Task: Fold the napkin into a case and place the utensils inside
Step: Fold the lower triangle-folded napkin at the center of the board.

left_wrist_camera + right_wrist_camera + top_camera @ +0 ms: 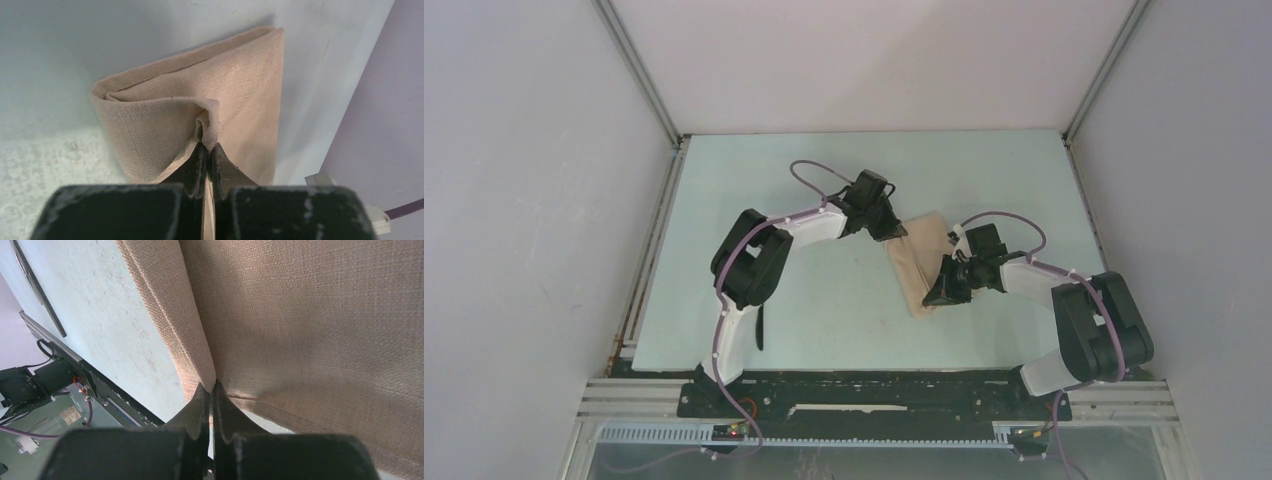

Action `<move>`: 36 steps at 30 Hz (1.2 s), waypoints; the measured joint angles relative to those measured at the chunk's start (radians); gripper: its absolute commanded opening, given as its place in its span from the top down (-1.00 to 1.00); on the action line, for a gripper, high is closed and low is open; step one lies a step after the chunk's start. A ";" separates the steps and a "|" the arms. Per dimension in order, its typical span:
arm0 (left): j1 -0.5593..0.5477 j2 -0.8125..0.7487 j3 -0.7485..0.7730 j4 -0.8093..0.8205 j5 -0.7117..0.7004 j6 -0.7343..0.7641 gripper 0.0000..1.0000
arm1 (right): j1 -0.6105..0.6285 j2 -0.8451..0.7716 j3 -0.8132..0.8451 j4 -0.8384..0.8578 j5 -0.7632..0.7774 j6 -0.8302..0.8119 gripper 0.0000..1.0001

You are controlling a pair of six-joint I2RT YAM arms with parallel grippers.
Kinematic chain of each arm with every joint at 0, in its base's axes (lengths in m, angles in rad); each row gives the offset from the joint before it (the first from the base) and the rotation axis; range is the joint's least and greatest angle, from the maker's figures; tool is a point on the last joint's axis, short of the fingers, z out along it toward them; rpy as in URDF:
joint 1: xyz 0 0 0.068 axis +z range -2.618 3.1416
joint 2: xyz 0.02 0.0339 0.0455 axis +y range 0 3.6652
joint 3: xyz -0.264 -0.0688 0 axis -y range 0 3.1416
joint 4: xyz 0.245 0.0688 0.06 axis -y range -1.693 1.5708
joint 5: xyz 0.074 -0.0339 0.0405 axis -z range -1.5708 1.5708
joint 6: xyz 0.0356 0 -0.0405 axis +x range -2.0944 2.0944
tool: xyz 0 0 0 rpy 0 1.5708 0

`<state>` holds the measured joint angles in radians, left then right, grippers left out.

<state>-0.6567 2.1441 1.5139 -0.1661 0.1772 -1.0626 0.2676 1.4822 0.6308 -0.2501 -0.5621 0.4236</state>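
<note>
The beige napkin [921,265] lies on the table as a broad folded rectangle, slanting from far left to near right. My left gripper [904,237] is at its far end, shut on a pinched-up bit of the top layer [207,146]; the rest of the napkin [240,75] stretches away beyond. At the near end, my right gripper [940,297] is shut on the napkin's folded edge [212,386], and cloth [310,315] fills that view. Of the utensils, a slim black knife [760,328] lies near the table's front edge by the left arm; the knife [40,292] also appears far off.
The pale green table [824,180] is boxed in by white walls with aluminium posts [639,70] at the back corners. A black rail [874,385] runs along the near edge, with wiring and boards [30,390] below it.
</note>
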 measured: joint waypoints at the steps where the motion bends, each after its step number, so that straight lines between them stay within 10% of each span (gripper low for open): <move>1: -0.002 0.003 0.007 -0.003 0.000 0.000 0.91 | -0.001 0.002 0.000 0.000 0.000 0.000 1.00; 36: -0.007 0.082 0.074 -0.025 0.003 -0.002 0.99 | -0.033 0.027 0.039 -0.069 0.045 -0.041 1.00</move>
<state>-0.6636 2.2261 1.5883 -0.1909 0.1799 -1.0641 0.2348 1.5097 0.6697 -0.3191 -0.5171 0.3828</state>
